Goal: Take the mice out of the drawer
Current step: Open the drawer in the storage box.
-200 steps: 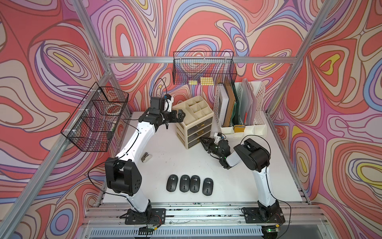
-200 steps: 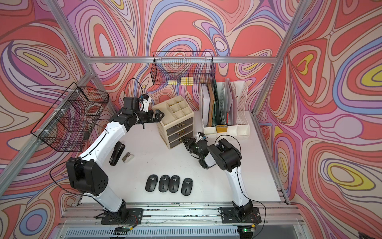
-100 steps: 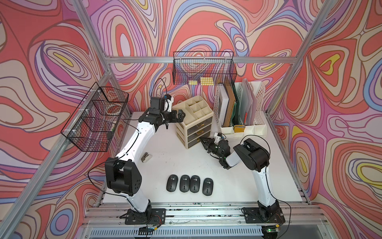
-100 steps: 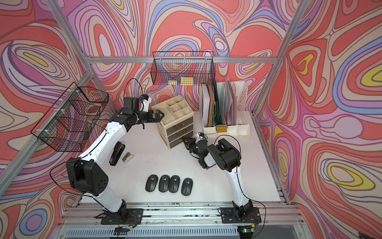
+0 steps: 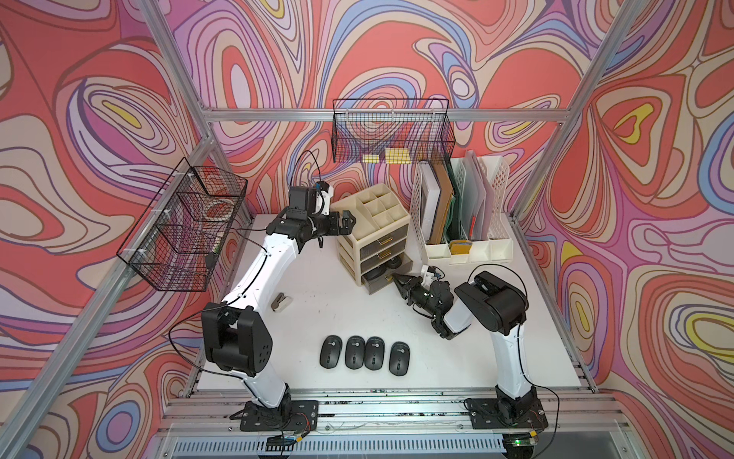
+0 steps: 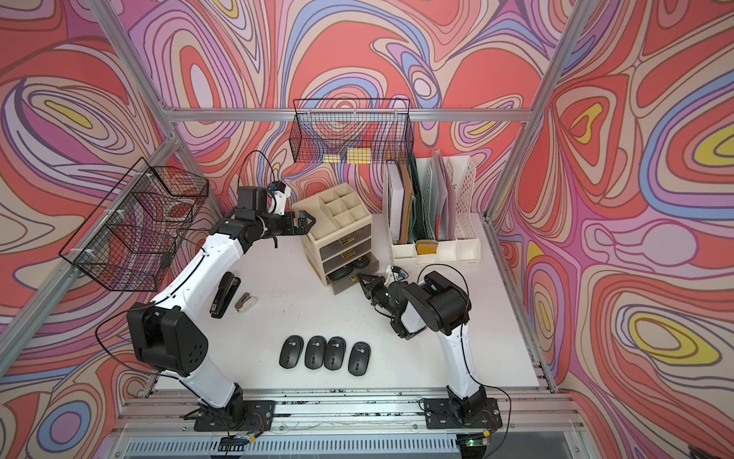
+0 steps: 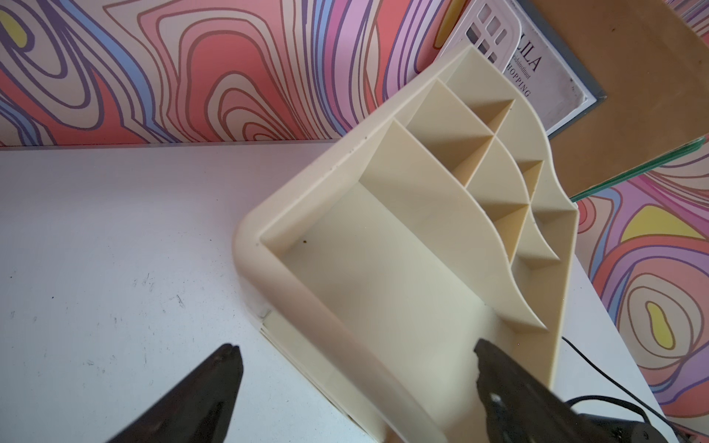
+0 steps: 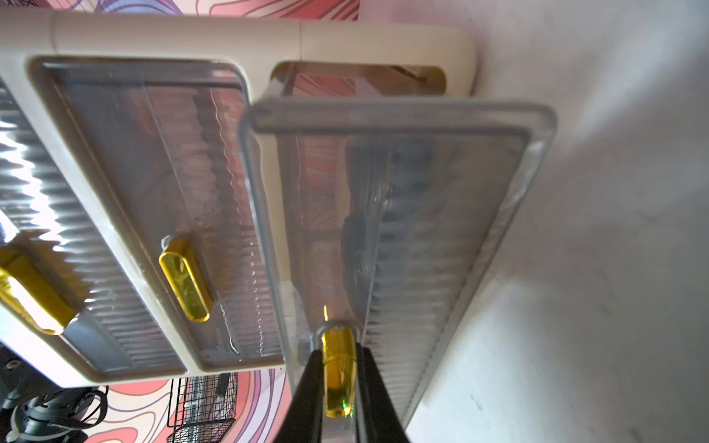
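**Asker:** Black shells first: where are the mice point(image 5: 354, 352)?

**Watcher:** Four lie side by side on the table point(image 5: 325, 314), near its front edge and well apart from the drawer point(image 5: 381, 283). That drawer is the lowest in the cream organiser point(image 5: 373, 222), and it stands partly pulled out.

**Asker:** And the rest?

**Watcher:** Two dark rounded shapes point(image 6: 342, 273) sit inside it. Through the smoky plastic I cannot be sure, but they look like the last two mice. I judge the job about two thirds done, with those two left to lift out.

**Asker:** What are the arms doing?

**Watcher:** The right gripper point(image 8: 339, 349) is pinched onto the drawer's gold handle point(image 8: 337, 379), with a finger on each side. The left gripper point(image 7: 355, 356) is spread wide astride the organiser's top rim, one finger outside it and one over the tray. It grasps nothing, and I cannot tell whether it presses on the rim.

**Asker:** Anything else on the surface?

**Watcher:** The tabletop is white and scuffed. A black stapler point(image 6: 224, 294) and a small staple remover point(image 6: 244, 301) lie by the left arm. A white file rack point(image 5: 496, 190) with folders stands just beside the organiser at the back.

**Asker:** The room?

**Watcher:** The walls swirl in red, pink and lilac. An aluminium frame carries two black wire baskets point(image 5: 391, 135), one at the back and one at the side.
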`<state>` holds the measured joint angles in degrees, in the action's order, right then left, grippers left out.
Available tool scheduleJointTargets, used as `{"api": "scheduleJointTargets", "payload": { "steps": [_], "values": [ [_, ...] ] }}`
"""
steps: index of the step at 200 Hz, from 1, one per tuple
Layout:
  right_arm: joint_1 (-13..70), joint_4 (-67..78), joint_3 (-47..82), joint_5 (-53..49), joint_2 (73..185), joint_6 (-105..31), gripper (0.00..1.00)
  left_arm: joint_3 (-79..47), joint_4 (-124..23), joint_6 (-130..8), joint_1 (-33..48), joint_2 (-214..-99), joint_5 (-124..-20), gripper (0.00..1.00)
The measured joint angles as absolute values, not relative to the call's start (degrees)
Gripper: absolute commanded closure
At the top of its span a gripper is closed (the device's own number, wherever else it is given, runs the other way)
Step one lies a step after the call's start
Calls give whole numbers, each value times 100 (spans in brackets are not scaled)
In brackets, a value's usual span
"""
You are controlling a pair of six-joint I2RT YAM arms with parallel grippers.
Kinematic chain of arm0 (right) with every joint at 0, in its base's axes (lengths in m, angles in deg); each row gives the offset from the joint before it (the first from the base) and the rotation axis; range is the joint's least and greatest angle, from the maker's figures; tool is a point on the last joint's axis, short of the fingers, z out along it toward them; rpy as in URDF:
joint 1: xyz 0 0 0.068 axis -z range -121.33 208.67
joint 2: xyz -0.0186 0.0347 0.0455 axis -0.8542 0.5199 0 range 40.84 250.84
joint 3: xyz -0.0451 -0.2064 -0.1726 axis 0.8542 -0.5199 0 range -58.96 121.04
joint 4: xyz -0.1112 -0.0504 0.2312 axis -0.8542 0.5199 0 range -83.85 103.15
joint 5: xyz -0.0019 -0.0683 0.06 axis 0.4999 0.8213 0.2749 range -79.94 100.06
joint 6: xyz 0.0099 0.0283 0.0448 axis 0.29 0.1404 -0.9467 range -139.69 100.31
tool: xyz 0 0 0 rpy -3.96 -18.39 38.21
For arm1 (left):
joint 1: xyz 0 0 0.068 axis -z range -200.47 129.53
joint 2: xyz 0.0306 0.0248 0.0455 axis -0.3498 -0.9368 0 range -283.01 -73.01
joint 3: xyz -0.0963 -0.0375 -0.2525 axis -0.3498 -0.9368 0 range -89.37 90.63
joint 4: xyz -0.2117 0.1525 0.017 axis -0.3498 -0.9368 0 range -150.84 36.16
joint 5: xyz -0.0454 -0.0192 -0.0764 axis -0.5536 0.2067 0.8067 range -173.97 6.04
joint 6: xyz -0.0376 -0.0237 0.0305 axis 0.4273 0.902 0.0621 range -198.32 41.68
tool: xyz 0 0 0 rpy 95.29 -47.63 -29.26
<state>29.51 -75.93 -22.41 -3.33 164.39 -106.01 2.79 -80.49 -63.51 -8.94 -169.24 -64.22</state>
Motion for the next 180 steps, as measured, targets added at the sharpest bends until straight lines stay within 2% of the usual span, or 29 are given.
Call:
{"api": "scheduleJointTargets", "payload": {
  "steps": [154,167,180],
  "values": [
    [2933,-8127,-3747,-156,15774,-10525,87,275,-8049,-6351,-894,-16924,-6468,1],
    [2933,-8137,-3799,-151,15750,-10520,84,275,-8052,-6351,-894,-16924,-6468,1],
    [2933,-8153,-3836,-147,15726,-10510,72,275,-8049,-6351,-894,-16924,-6468,1]
  ]
}}
